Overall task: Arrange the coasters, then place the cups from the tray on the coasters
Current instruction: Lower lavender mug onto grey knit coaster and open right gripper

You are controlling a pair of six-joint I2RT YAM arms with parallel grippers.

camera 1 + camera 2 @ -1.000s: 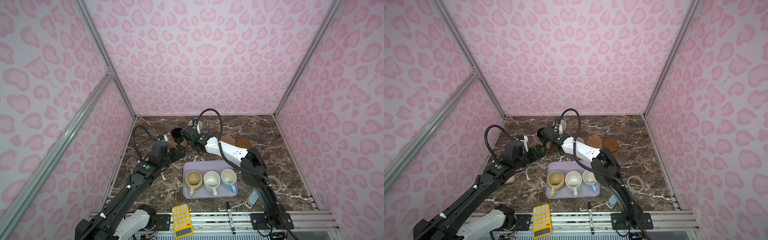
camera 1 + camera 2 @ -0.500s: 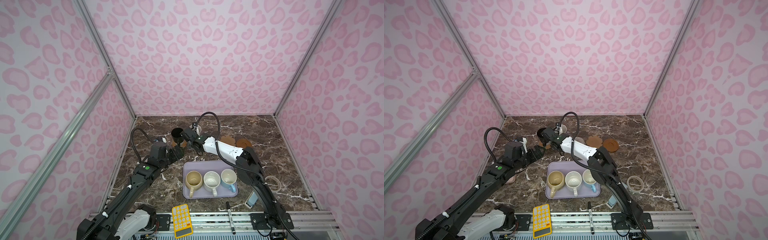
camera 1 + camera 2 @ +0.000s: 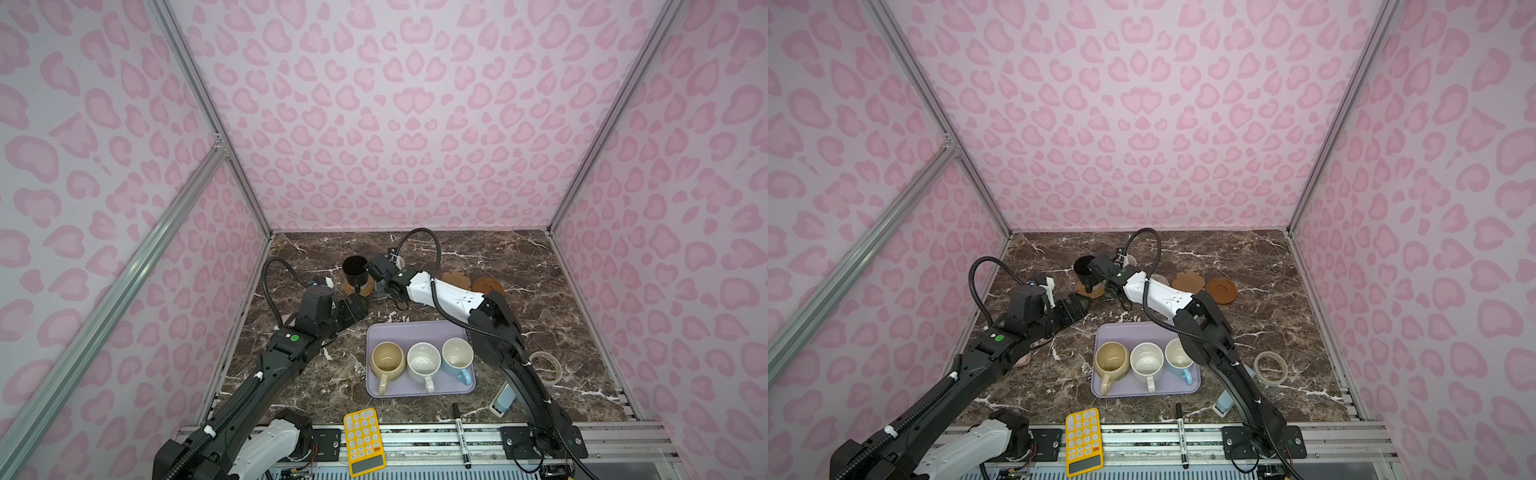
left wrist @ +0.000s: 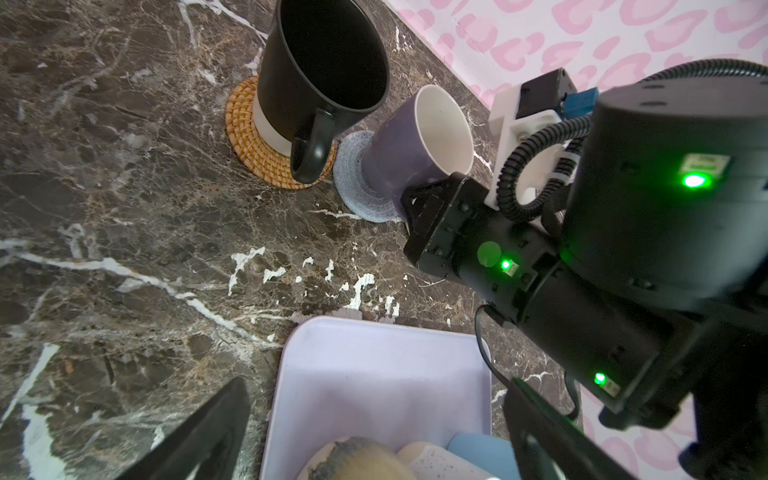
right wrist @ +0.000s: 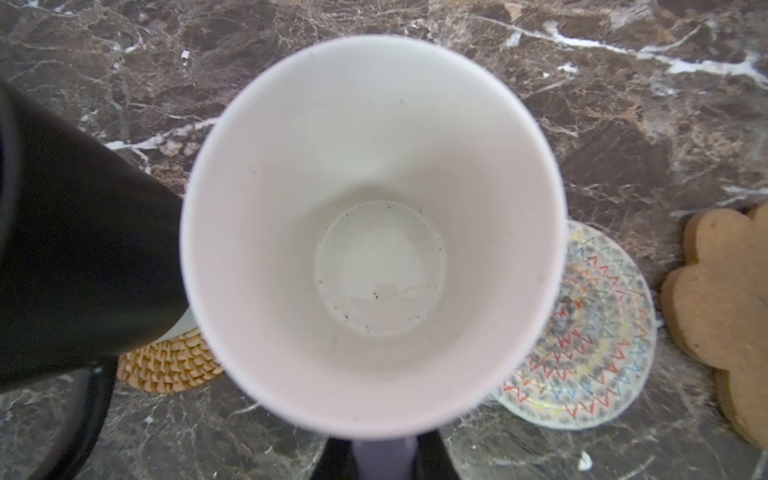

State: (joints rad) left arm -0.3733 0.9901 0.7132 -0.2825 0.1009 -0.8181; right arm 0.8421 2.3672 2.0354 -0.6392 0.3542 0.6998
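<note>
Lavender mug point(image 4: 415, 141) stands on the grey-blue coaster point(image 4: 353, 187) at the far side of the counter point(image 3: 540, 332), its handle pinched by the right end effector point(image 4: 417, 197).

Just left of it, the black mug point(image 4: 320, 75) sits on the woven orange-tan coaster point(image 4: 249, 137). To the right lie the cream coaster point(image 5: 590, 332), the tan flower coaster point(image 5: 723, 316) and the brown wooden disc point(image 3: 488, 286). Nearer, the lavender tray point(image 3: 415, 332) holds the beige-yellow mug point(image 3: 387, 360), speckled white mug point(image 3: 423, 361) and light blue mug point(image 3: 457, 356) in a row, handles pointing near. The left end effector point(image 3: 355, 308) hovers left of the tray's far corner, fingers spread wide.
</note>
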